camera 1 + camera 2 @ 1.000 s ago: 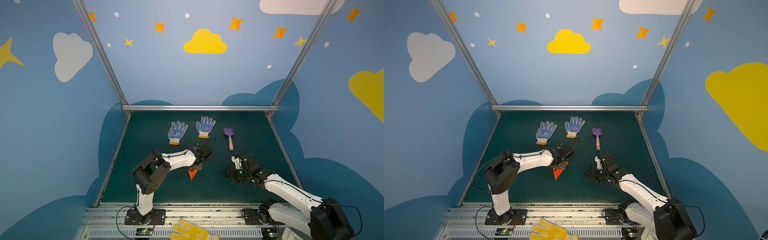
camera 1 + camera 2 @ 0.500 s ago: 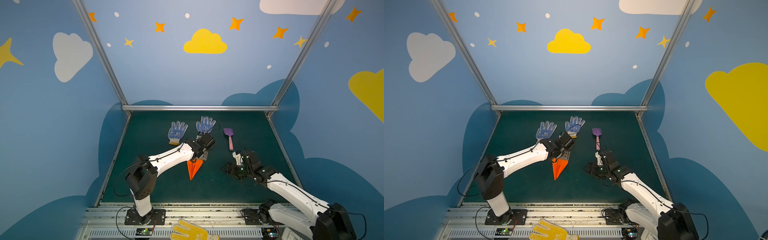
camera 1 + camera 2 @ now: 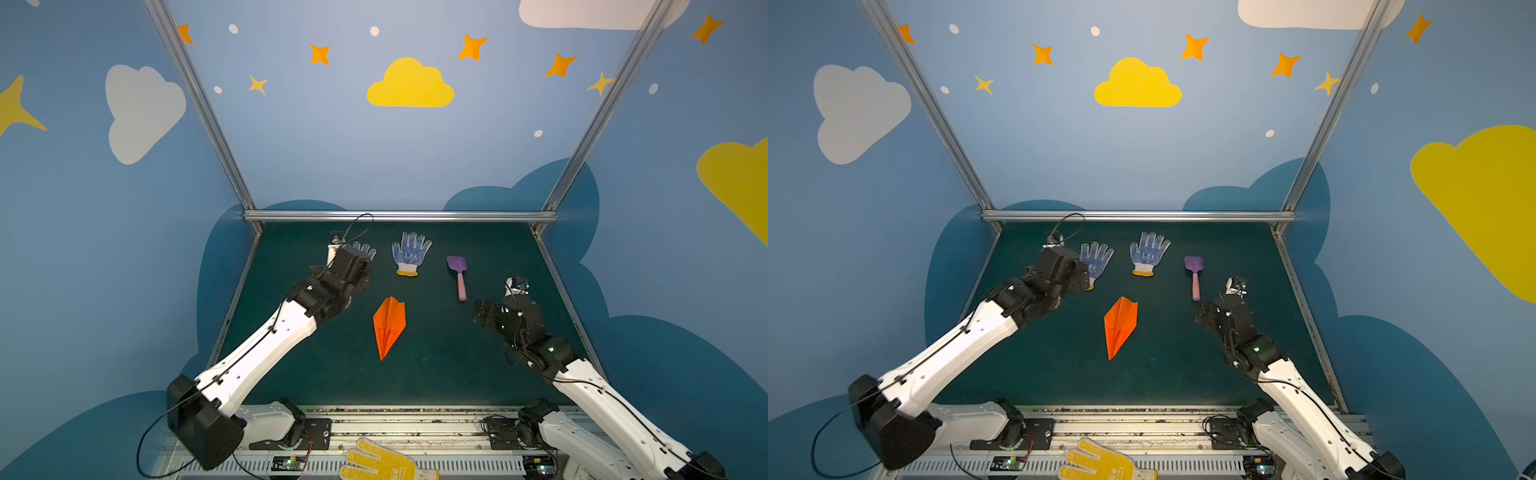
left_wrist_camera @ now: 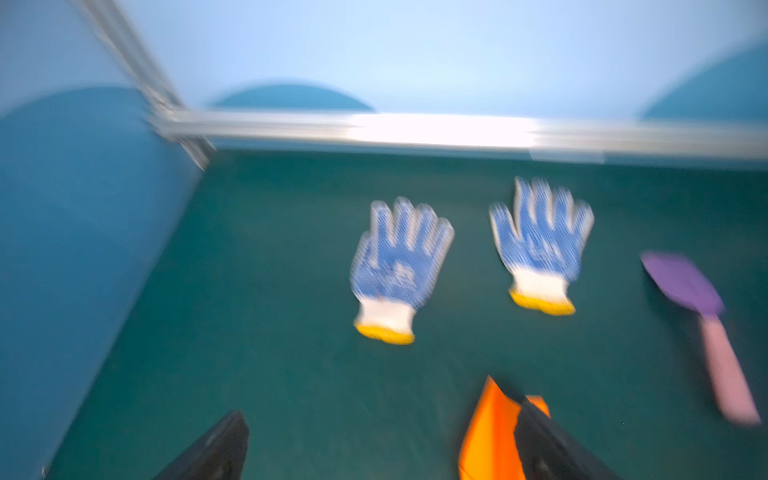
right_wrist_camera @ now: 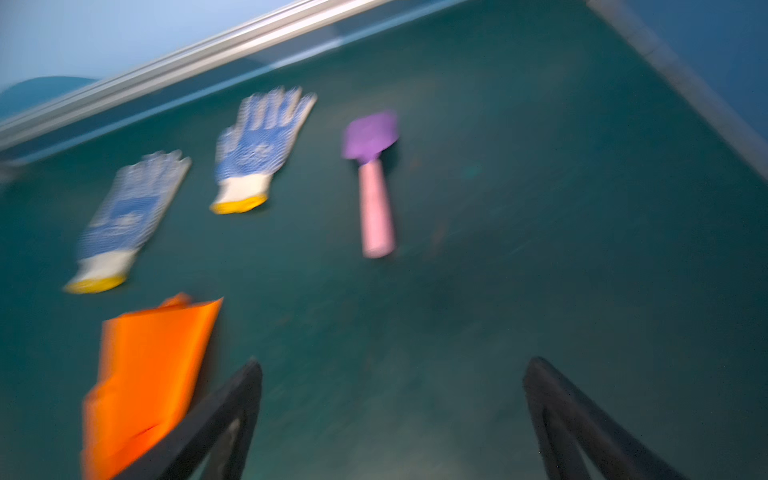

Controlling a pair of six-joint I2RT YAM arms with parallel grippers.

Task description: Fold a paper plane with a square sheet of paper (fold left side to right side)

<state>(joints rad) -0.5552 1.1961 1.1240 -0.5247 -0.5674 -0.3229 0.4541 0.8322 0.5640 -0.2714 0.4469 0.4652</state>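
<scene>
The square sheet of paper lies folded into the orange paper plane (image 3: 389, 326) (image 3: 1120, 326), flat on the green mat with its nose toward the front edge and nothing touching it. My left gripper (image 3: 353, 270) (image 3: 1077, 274) hovers to the back left of it, over a blue glove. In the blurred left wrist view the left gripper (image 4: 382, 415) is open and empty, with the plane's tail (image 4: 490, 432) beside one finger. To the plane's right, my right gripper (image 3: 484, 313) (image 5: 395, 363) is also open and empty, and the plane (image 5: 145, 382) lies outside its fingers.
Two blue-dotted gloves (image 3: 1096, 259) (image 3: 1148, 253) lie at the back of the mat; in a top view the left one (image 3: 365, 249) is partly hidden by my left gripper. A purple-and-pink toy shovel (image 3: 457, 274) lies right of them. A yellow dotted glove (image 3: 382, 461) rests on the front rail.
Both grippers have opened wide. The left gripper has let go of the plane and drawn back to the left; the plane now lies flat. The right gripper has shifted right, away from it.
</scene>
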